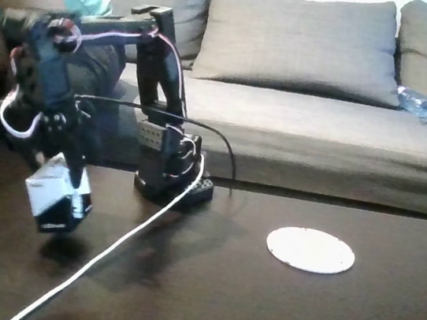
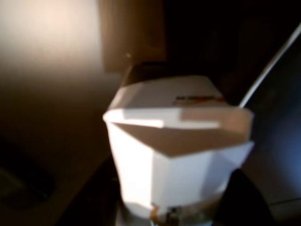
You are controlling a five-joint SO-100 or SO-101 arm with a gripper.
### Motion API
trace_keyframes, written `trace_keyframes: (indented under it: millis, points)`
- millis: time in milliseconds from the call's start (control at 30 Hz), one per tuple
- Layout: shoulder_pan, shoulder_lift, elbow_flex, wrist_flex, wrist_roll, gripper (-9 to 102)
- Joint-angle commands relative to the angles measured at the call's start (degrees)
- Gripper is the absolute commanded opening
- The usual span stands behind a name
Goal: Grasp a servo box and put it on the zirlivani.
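A dark glossy counter (image 1: 272,311) stands before a grey sofa (image 1: 325,104), a plastic bottle (image 1: 415,102) on its seat at upper right. At lower left the gripper (image 1: 73,182) clamps the servo box (image 1: 57,200), tilted, clear of the counter; its print is unreadable. The white zirlivani (image 1: 310,250) lies flat, right of centre.
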Motion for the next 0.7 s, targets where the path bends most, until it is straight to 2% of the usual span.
trace_keyframes:
  millis: [0,133,367,667]
  points:
    - [-1.1,4.0,-3.1,3.2,1.1,13]
    - [-3.4,12.4,-1.2,3.5,1.6,13]
    - [-11.6,30.8,10.8,3.6,4.3,13]
    - [-32.6,38.4,17.4,3.6,20.4,13]
